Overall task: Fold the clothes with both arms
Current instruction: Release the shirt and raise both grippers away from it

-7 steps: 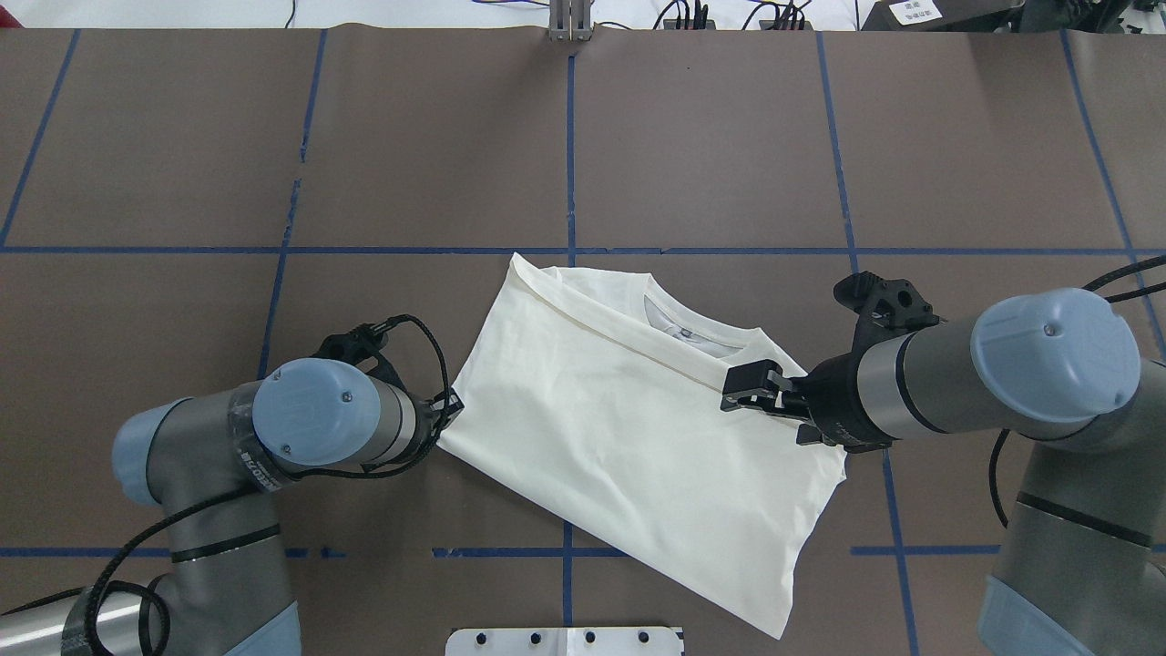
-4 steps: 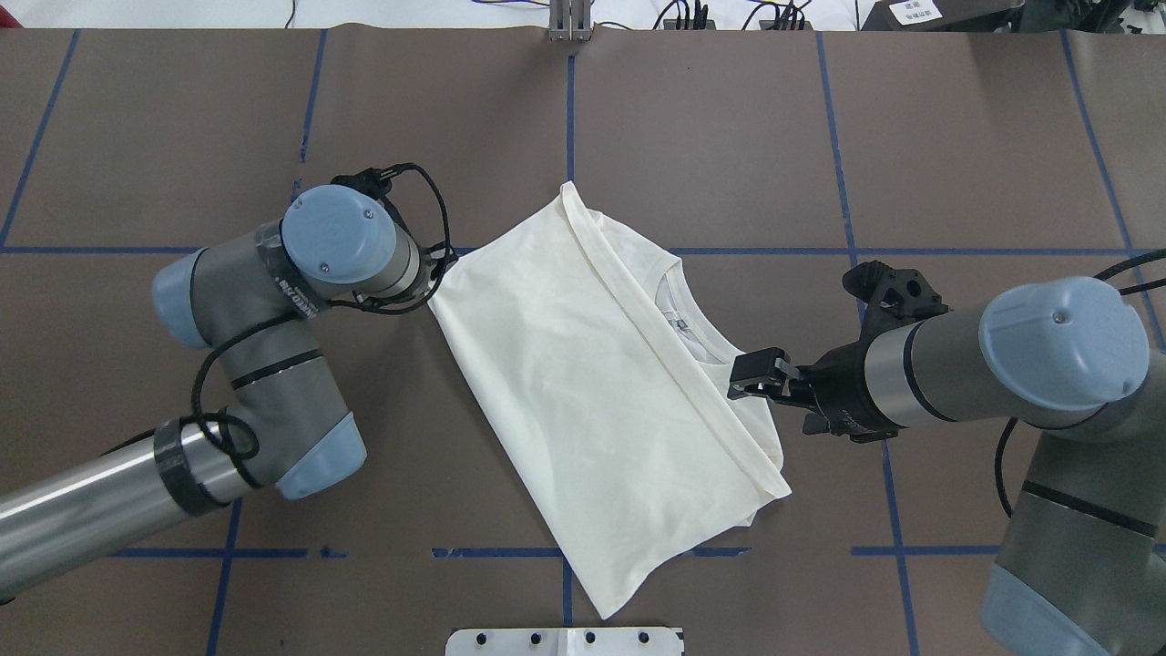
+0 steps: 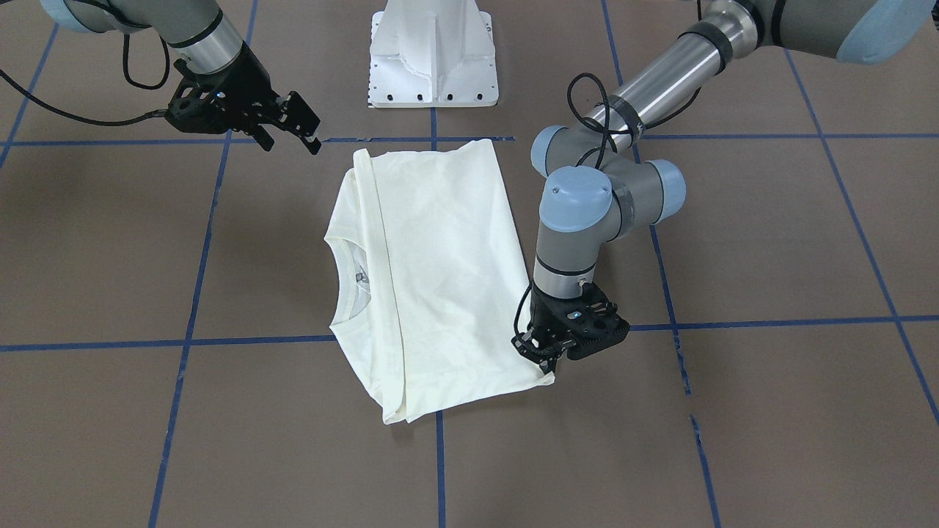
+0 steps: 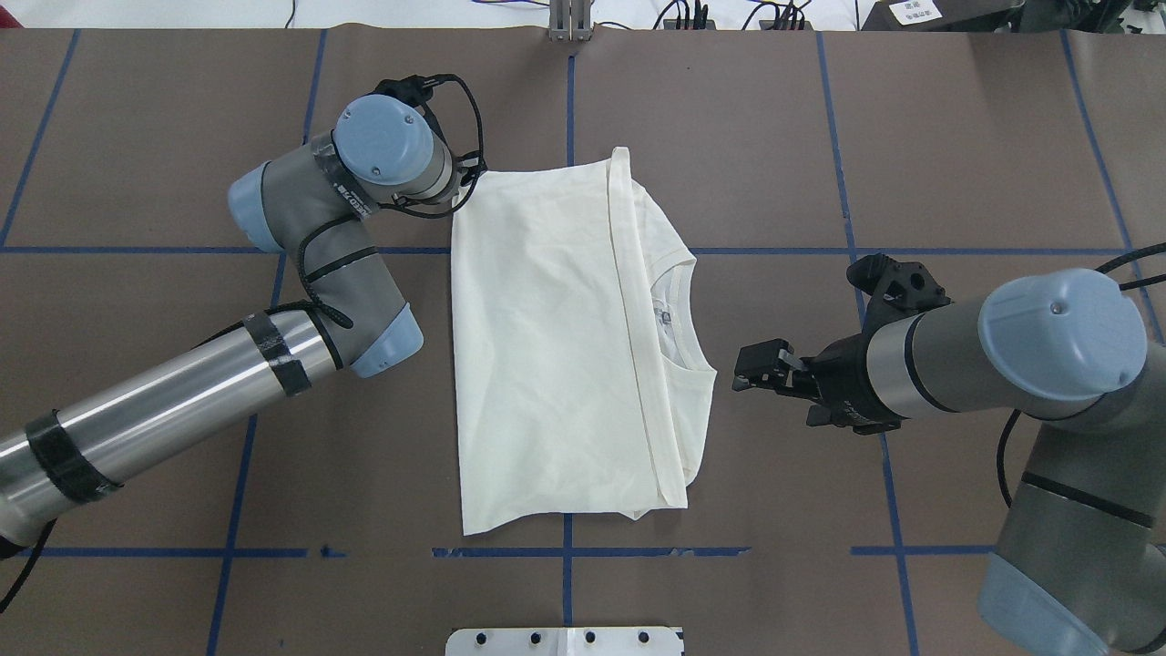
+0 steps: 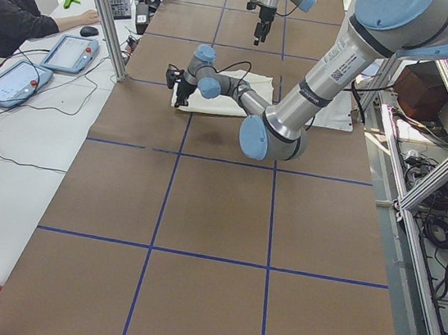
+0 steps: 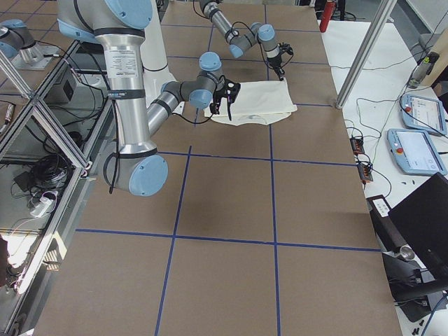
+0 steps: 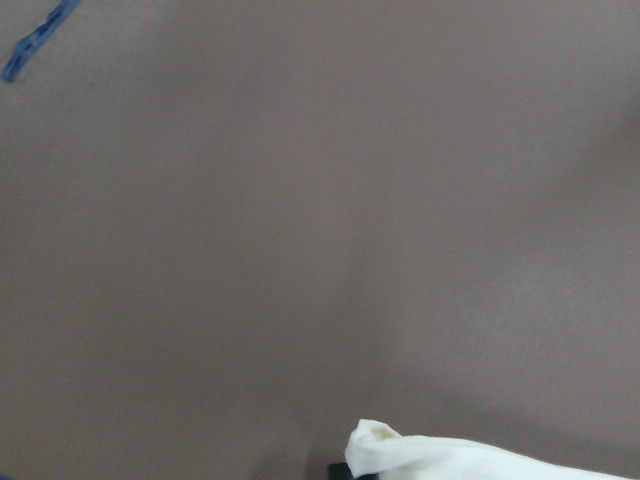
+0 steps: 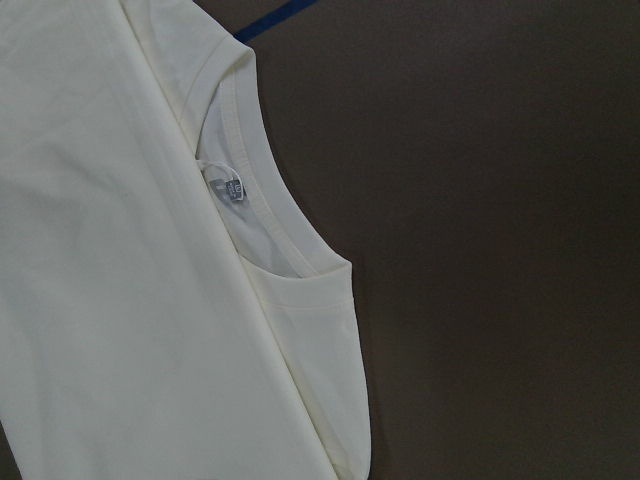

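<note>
Taking 12 o'clock as straight away from the robot, the T-shirt [image 4: 547,346] lies folded, plain side up, in the middle of the table [image 4: 182,137]. Its long axis runs 12 to 6. The collar [image 4: 685,314] peeks out along the 3 o'clock edge, beside a doubled band that also runs 12 to 6.

The left fingers [image 3: 541,350] sit on the shirt's 11 o'clock corner. In the left wrist view a puckered tip of cloth shows right at them, so we judge them clenched on that corner.

The right fingers [image 4: 758,355] are spread and hold nothing. They hover just off the collar at the shirt's 3 o'clock, apart from the cloth and pointing toward 9.

We judge the next fold to turn on the short axis. The 12 o'clock edge is nearest the left fingers, and the collar side is nearest the right. Brown table shows beyond every edge. Only the white pedestal base [image 4: 565,640] lies near, at 6 o'clock.
</note>
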Tool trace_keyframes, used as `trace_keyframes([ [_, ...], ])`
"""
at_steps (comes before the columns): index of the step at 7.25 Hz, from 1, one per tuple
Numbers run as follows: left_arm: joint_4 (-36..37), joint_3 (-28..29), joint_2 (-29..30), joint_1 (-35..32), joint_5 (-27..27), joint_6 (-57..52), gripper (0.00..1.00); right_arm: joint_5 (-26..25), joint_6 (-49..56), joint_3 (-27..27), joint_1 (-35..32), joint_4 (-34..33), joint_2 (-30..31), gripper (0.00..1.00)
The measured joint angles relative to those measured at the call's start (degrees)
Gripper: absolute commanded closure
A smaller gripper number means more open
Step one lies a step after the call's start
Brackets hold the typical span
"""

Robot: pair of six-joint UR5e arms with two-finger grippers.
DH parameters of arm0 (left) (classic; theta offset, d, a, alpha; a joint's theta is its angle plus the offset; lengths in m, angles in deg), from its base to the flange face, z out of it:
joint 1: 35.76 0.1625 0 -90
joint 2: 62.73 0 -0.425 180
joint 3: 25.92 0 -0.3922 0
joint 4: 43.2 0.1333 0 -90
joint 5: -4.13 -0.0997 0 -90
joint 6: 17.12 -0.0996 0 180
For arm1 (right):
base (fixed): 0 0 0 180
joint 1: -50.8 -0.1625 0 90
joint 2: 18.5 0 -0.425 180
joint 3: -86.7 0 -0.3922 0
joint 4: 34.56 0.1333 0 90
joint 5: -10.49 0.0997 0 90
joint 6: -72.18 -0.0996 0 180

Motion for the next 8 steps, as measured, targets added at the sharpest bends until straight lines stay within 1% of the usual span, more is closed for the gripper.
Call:
trace_keyframes([
  [1,-3.38,3.32,1.49,-0.17,-1.00,-0.81,1.00,0.03,0.00,-0.08,-0.02,-0.02,0.00,0.00],
  [2,-4.85,4.87,2.16,-0.29,-1.79,-1.12,0.78,0.03,0.00,-0.22,-0.03,-0.03,0.00,0.00],
  [3,-5.35,5.49,2.36,-0.36,-2.35,-1.23,0.01,-0.05,0.00,-0.47,-0.02,-0.03,0.00,0.00],
  [6,-5.46,5.52,1.65,-1.71,-3.06,-3.46,0.00,-0.30,0.15,-1.65,0.11,-0.07,-0.13,0.00],
  [7,-5.19,4.27,0.68,-2.33,-2.16,-4.04,0.00,-0.37,0.77,-2.10,0.09,-0.19,-0.16,0.00],
  [8,-4.87,1.19,-1.47,-2.60,0.50,-4.41,0.00,-0.72,1.89,-2.97,0.11,-0.30,-0.39,0.00],
])
